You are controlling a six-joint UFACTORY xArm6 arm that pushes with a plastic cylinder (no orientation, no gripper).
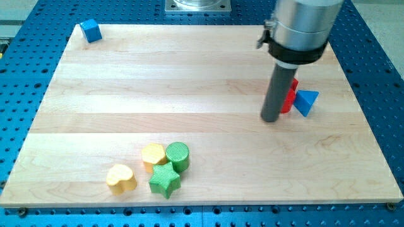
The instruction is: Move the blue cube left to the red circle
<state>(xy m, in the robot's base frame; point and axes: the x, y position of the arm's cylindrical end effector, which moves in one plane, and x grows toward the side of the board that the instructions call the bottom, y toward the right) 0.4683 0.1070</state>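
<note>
The blue cube (91, 30) sits at the board's top left corner. A red block (290, 96), its shape mostly hidden behind my rod, stands at the view's right, touching a blue triangle (306, 102) on its right. My tip (271, 118) rests on the board just left of the red block, far to the right of the blue cube.
A cluster near the view's bottom: a yellow heart (121, 179), a yellow block (153, 156), a green cylinder (177, 155) and a green star (165, 180). The wooden board (189, 82) lies on a blue perforated table (372, 38).
</note>
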